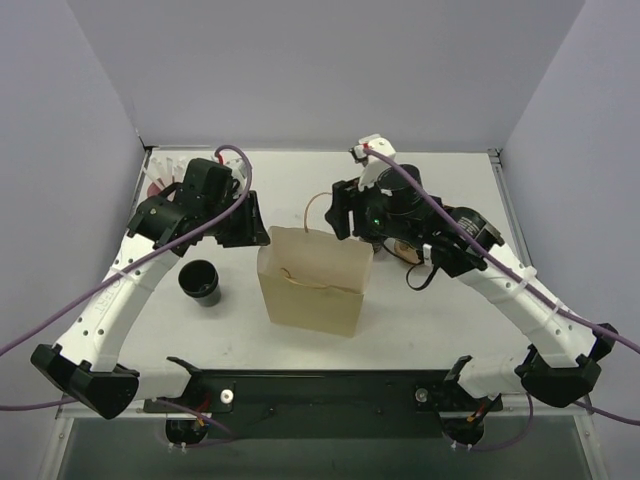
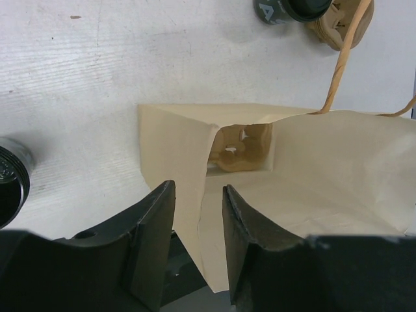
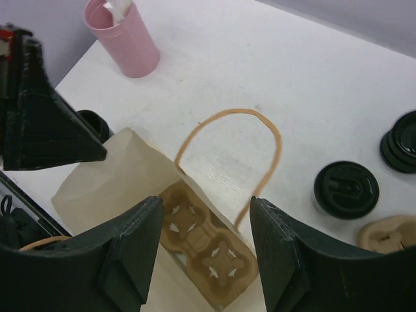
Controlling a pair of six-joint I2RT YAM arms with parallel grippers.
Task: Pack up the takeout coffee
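1. Top external view: the takeout coffee [image 1: 200,281] stands upright on the white table [image 1: 300,180], outside the bag. It sits nearer the arm bases than the left claw [image 1: 243,226] and slightly to that claw's outer side, apart from it. The left wrist view shows its black lidded top at the frame's left edge, clear of the fingers.
2. A brown paper bag [image 1: 312,290] stands open just inward of the coffee, not touching it. The left claw is at the bag's far left corner, and the right claw [image 1: 343,214] hangs over its far right rim.
3. The left claw is released: its jaws stand apart with the bag's corner wall between them, and they are not pinched shut on it.
4. The right claw is also released, spread wide and empty above the bag's mouth. Directly beneath it, on the bag's floor, lies a pulp cup carrier [image 3: 205,250].
5. One bag handle [image 3: 229,116] stands up in an arch just beyond the right claw.
6. To the right claw's right stand a second black lidded cup [image 3: 345,189], a stack of black rings [image 3: 400,142] farther out, and another pulp carrier [image 3: 390,235] at the frame edge.
7. A pink cup of white sticks [image 3: 122,40] stands beyond the left claw, near the table's far left corner.
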